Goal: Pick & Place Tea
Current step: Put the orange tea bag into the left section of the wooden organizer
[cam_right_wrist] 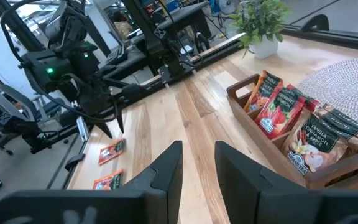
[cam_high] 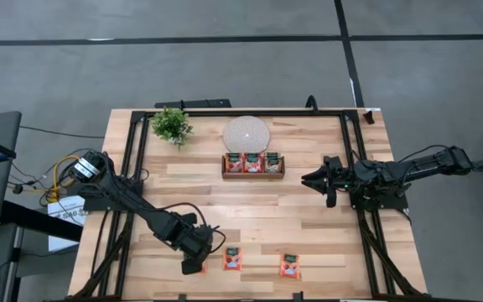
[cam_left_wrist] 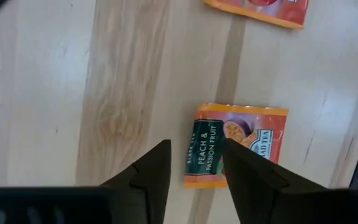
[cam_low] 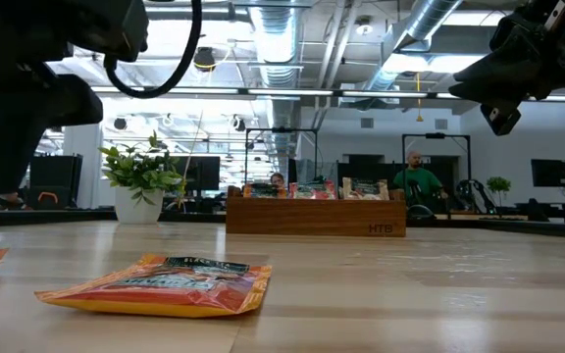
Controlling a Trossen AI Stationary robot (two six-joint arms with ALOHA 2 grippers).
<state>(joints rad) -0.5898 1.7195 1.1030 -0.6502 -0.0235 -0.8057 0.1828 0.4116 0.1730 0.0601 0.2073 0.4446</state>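
High view: three tea sachets (cam_high: 233, 260) on table (cam_high: 309, 218).

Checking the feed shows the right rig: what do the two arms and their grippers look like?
Both arms are dark, jointed links. The left arm has yellow and red cables at its base; a green light glows on its wrist. Each gripper, left and right, has two black, wedge-shaped fingers.

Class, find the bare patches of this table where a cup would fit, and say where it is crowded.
Bare wood lies between the tray and the three loose tea sachets, and left of the tray below the plant. Crowded: the front edge by the left hand, and the disc behind the tray.
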